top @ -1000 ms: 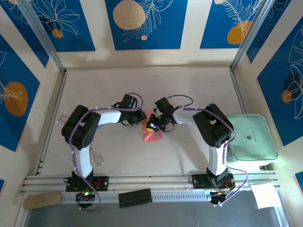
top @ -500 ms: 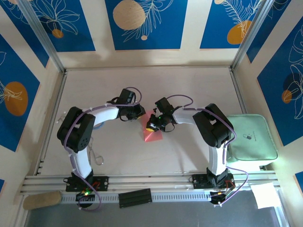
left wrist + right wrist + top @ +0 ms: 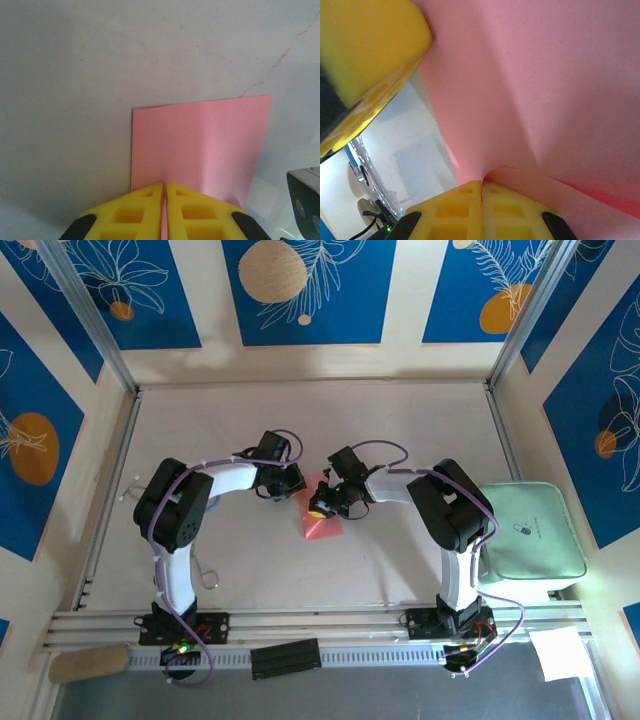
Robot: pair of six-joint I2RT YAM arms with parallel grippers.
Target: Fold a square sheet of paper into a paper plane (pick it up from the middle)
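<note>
The square sheet of paper (image 3: 323, 524) is pink and lies mid-table between my two grippers, its far part lifted. In the left wrist view the sheet (image 3: 200, 145) stretches ahead with a soft lengthwise bend, and my left gripper (image 3: 164, 187) is shut on its near edge. From above, the left gripper (image 3: 297, 487) meets the paper's far left corner. My right gripper (image 3: 321, 504) is just to its right. Its wrist view has the right gripper (image 3: 482, 184) shut on a curled edge of the sheet (image 3: 545, 90), with a yellow finger (image 3: 365, 60) of the left gripper close by.
A pale green pad (image 3: 528, 530) lies at the table's right edge beside the right arm. A white paper sheet (image 3: 560, 652), a black strip (image 3: 285, 657) and a tan block (image 3: 88, 663) sit below the front rail. Metal rails border the table.
The left arm shifted its elbow out and back, and its jaws closed a little more on the paper. The right arm and the sheet stayed in place.
</note>
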